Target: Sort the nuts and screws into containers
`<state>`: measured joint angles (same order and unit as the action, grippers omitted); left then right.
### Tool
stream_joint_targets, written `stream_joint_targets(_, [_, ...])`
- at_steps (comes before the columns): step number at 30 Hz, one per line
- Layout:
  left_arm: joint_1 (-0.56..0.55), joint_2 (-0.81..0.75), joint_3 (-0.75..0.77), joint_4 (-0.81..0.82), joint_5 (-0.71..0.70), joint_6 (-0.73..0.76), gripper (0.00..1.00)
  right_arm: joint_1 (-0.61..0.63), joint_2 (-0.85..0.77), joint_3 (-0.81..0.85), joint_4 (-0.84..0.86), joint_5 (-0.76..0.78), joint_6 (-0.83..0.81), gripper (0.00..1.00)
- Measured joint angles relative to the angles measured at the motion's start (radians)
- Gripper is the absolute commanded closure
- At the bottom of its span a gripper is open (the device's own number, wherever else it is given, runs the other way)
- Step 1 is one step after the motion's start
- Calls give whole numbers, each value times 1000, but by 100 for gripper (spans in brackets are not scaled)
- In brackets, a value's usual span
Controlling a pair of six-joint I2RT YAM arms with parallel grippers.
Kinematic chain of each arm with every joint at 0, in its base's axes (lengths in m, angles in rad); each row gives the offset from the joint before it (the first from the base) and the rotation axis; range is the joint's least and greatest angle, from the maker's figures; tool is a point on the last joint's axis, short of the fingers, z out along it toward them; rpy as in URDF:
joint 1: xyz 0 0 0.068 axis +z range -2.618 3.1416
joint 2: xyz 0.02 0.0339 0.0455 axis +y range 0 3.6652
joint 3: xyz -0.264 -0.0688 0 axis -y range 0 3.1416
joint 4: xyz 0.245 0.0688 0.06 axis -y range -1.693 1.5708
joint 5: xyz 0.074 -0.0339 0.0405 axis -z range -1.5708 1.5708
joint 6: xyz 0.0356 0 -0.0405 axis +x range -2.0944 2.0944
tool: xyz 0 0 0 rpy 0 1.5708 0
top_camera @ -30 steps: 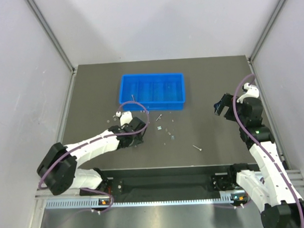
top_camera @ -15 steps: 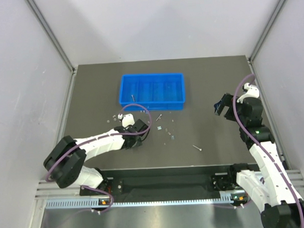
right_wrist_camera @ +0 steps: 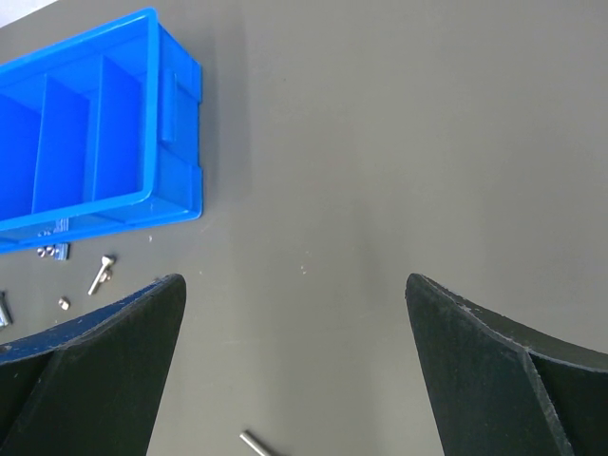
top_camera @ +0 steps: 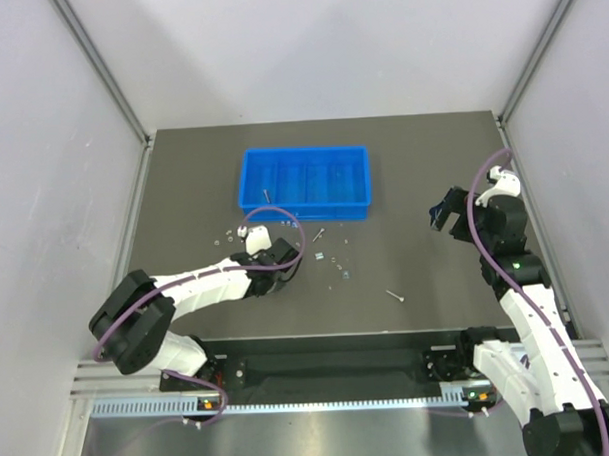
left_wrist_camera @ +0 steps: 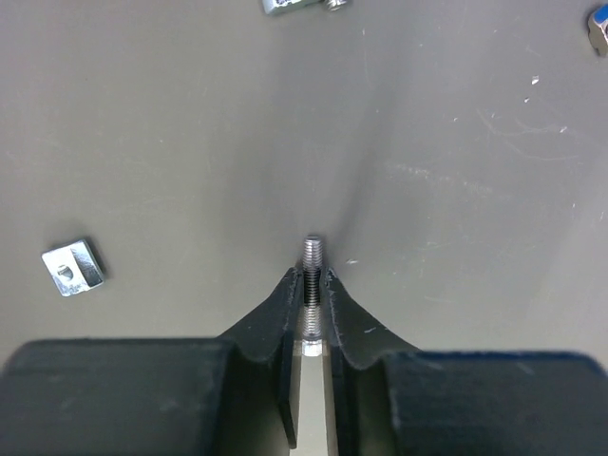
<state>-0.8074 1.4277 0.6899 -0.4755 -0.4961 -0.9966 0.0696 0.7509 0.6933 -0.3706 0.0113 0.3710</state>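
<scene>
Left end effector (left_wrist_camera: 312,288) pinches a screw (left_wrist_camera: 313,252) down on the surface (left_wrist_camera: 456,142), just short of the tray (top_camera: 302,151). That looks like the pickup step. Next it calls for a lift and a carry to a compartment. Right end effector (right_wrist_camera: 293,285) hangs spread wide.

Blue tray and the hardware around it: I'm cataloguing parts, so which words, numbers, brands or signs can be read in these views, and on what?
None: no text can be read in any view.
The blue tray: plain walls and dividers, no label visible.
The screw pinched in the left gripper and the square nut lying beside it: no stamp shows.
</scene>
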Motion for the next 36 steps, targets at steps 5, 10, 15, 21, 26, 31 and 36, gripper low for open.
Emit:
stream_joint_targets(5, [-6, 0, 0, -2, -5, 1, 92, 0, 1, 0, -6, 0, 2, 0])
stream_joint_targets(10, [-6, -6, 23, -54, -20, 28, 90, 0, 5, 0, -17, 0, 7, 0])
stream_joint_targets(15, [2, -20, 175, -108, -85, 109, 88, 0, 14, 0, -18, -1, 8, 0])
stream_joint_targets(21, [126, -55, 345, 3, -94, 295, 89, 0, 34, 0, -19, -1, 8, 0])
stream_joint_targets(26, [337, -38, 383, 178, -14, 441, 90, 0, 46, 0, -19, -1, 8, 0])
stream_joint_targets(31, [396, 91, 484, 317, 54, 573, 89, 0, 45, 0, -18, 0, 8, 0])
stream_joint_targets(36, [399, 233, 562, 375, 87, 658, 87, 0, 41, 0, -19, 6, 8, 0])
